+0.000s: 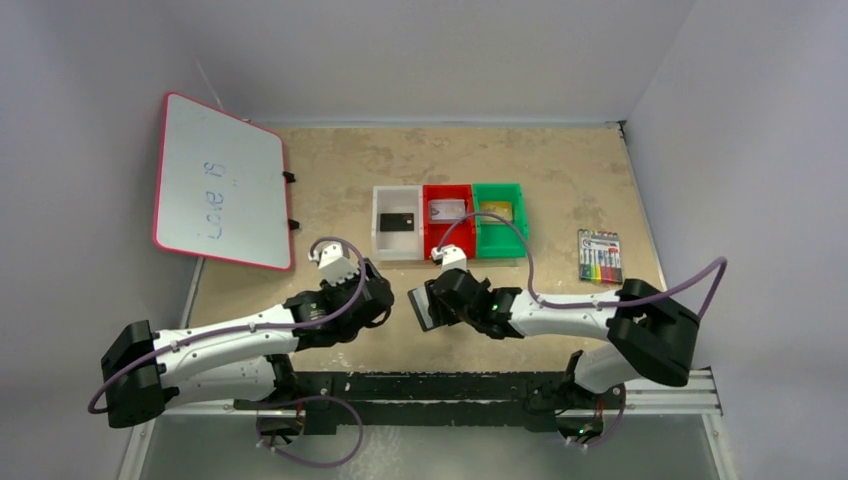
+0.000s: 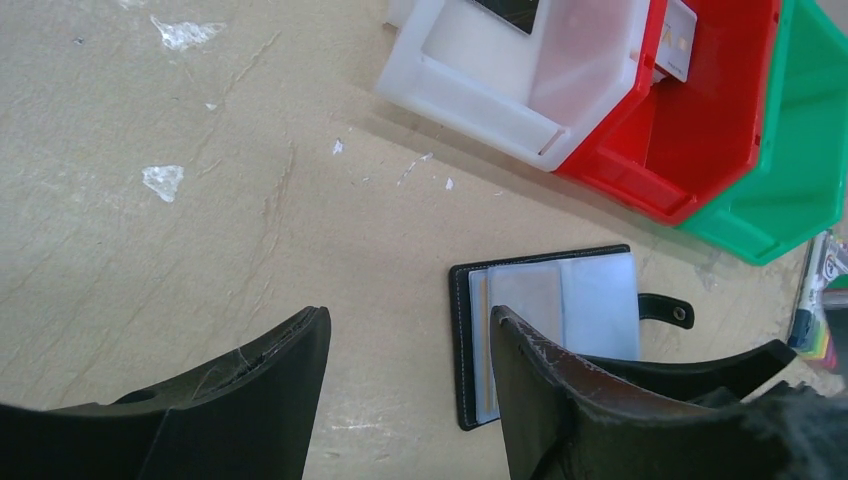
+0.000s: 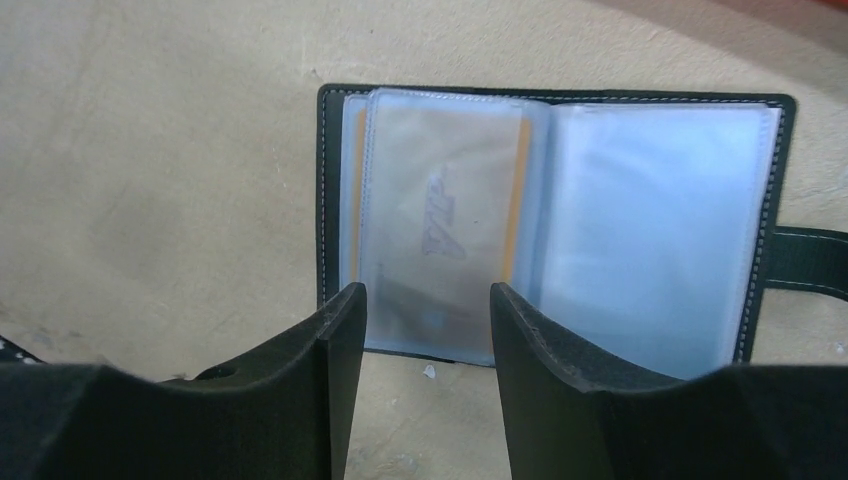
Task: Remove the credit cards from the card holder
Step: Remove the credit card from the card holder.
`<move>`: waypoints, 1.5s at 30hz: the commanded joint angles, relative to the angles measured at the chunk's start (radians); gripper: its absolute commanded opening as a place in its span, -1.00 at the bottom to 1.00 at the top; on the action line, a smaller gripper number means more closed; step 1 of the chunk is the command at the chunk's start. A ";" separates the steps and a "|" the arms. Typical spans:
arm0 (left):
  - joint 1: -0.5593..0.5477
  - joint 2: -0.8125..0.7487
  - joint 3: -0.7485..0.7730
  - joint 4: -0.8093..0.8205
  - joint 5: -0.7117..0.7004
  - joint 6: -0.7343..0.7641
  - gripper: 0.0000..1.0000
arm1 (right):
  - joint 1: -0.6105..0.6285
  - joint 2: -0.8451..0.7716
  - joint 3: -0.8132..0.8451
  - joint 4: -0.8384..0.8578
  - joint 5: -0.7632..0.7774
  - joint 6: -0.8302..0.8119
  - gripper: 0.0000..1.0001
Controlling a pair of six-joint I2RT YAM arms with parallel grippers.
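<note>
We see the card holder (image 3: 560,220) lying open and flat on the table (image 2: 150,250), just in front of the row of bins and between the two arms. Its clear sleeves (image 3: 650,220) face up and its strap tab (image 3: 810,262) sticks out to one side. Through one sleeve we make out an orange-tan edge and a faint mark, but we cannot tell what it is.

The right end effector (image 3: 426,292) hangs over the near edge of the holder with its jaws moderately apart. Nothing is pinched between them, and the sleeve simply lies flat below. The left end effector (image 2: 408,315) is also moderately wide and empty. It sits over bare table just beside the holder's stitched edge, with one finger (image 2: 540,380) overlapping a corner of the holder in its own camera's view.

Three cards are in the bins. The black card (image 1: 397,221) lies in the white bin (image 2: 480,90), the silver-grey card (image 1: 447,210) in the red bin (image 2: 700,150), and the gold-tan card (image 1: 497,210) in the green bin (image 2: 800,150). A pack of markers (image 1: 600,256) lies to the right of the bins, and a whiteboard (image 1: 220,180) lies at the far left.
</note>
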 commanded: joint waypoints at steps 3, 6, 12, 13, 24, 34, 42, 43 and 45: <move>0.003 -0.041 -0.012 -0.049 -0.054 -0.039 0.19 | 0.044 0.084 0.102 -0.066 0.082 -0.060 0.05; 0.002 -0.038 -0.015 -0.052 -0.053 -0.042 0.19 | 0.059 0.127 0.130 -0.118 0.122 -0.053 0.03; 0.002 -0.029 -0.014 -0.045 -0.052 -0.038 0.19 | 0.089 0.214 0.156 -0.179 0.155 0.002 -0.12; 0.002 -0.030 -0.015 -0.045 -0.052 -0.037 0.19 | 0.089 0.222 0.156 -0.185 0.158 0.025 -0.27; 0.002 -0.032 -0.021 -0.046 -0.044 -0.037 0.19 | 0.086 0.134 0.086 -0.070 0.075 0.084 -0.87; 0.002 -0.010 -0.022 -0.021 -0.020 -0.022 0.19 | 0.047 0.050 0.105 -0.109 0.153 0.132 -1.00; 0.003 0.020 -0.020 0.007 0.001 0.003 0.19 | -0.051 0.007 0.059 -0.137 0.145 0.150 -1.00; 0.002 0.024 -0.019 0.014 0.006 0.010 0.19 | -0.061 0.000 0.053 -0.129 0.130 0.140 -1.00; 0.003 0.034 -0.016 0.028 0.014 0.019 0.19 | -0.063 -0.017 0.049 -0.108 0.109 0.109 -0.98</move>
